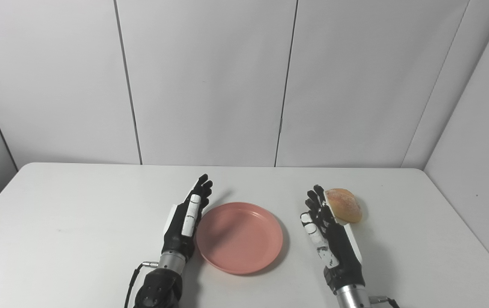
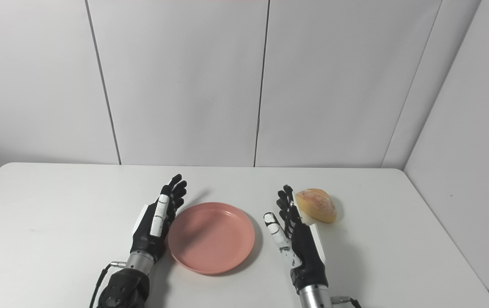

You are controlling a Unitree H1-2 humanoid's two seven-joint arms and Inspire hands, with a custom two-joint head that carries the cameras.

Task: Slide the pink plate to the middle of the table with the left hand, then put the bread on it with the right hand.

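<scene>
white table [image 1: 77, 222], pale panelled walls [image 1: 206, 81]

The plate [image 1: 239, 238] is pink all over, with no pattern. The bread [image 1: 344, 205] on the right is golden brown on top, with pale specks, and lighter tan low down. The left hand [image 1: 186, 224] is black with a white strip along one finger. The right hand [image 1: 330, 233] is black too, with white patches. The table [image 1: 77, 222] is plain white. The far wall [image 1: 210, 81] is white with thin dark lines running down it.
</scene>
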